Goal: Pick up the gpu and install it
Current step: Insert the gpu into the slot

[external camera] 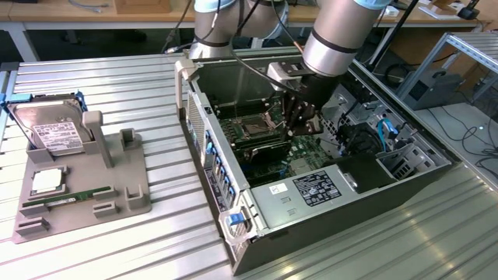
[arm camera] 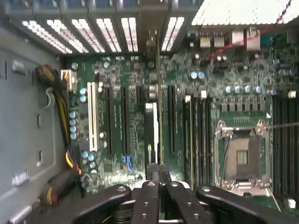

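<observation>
The gpu (arm camera: 160,93) appears edge-on in the wrist view as a thin card running from my fingertips toward the case's rear slot openings. It stands over the motherboard (arm camera: 117,140), among the long black expansion slots (arm camera: 124,121). My gripper (arm camera: 159,176) is shut on the card's near edge. In the exterior view my gripper (external camera: 300,123) reaches down into the open computer case (external camera: 214,151), just above the motherboard (external camera: 260,131) and beside the bare CPU socket (external camera: 257,123). Whether the card sits in a slot, I cannot tell.
A grey parts holder (external camera: 116,186) lies at the exterior view's left, carrying a hard drive (external camera: 51,131), a RAM stick (external camera: 66,199) and a CPU (external camera: 46,178). Inside the case are the drive cage (external camera: 404,157), cables (arm camera: 60,107) and a labelled metal cover (external camera: 315,188).
</observation>
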Motion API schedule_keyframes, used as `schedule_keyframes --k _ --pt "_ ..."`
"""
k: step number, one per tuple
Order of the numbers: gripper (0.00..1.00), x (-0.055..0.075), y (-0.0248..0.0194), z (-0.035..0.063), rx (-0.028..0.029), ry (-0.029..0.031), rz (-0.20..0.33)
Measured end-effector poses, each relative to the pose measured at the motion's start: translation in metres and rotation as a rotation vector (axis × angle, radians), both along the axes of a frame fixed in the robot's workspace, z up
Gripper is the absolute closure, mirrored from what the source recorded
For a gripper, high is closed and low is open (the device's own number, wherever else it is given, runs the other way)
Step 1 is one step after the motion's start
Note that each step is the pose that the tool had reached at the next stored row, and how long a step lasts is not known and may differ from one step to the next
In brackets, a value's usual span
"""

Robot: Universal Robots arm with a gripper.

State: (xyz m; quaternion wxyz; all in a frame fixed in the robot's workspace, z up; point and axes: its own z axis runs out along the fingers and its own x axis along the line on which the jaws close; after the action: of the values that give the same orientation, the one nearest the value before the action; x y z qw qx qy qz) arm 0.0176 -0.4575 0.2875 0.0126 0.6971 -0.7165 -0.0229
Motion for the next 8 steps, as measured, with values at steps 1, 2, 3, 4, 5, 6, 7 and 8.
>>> schedule_keyframes --k 1,2,3,4,5,6,7,8 --pt "0.89 0.0088 0.0001 -0.0001 -0.0003 0.0041 0.000" --pt "0.89 0.0108 0.0000 -0.0001 -0.0002 0.0044 0.000" --pt "0.89 0.0121 0.0000 -0.0002 0.0000 0.0044 0.000" --pt "0.89 0.0121 0.0000 -0.0002 0.0000 0.0044 0.000" --pt "0.89 0.0121 0.0000 -0.0002 0.0000 0.0044 0.000" --pt "0.89 0.0121 0.0000 -0.0002 -0.0001 0.0045 0.000" --pt "0.89 0.0121 0.0000 -0.0002 -0.0001 0.0044 0.000" --pt "0.89 0.0121 0.0000 -0.0002 -0.0001 0.0045 0.000"
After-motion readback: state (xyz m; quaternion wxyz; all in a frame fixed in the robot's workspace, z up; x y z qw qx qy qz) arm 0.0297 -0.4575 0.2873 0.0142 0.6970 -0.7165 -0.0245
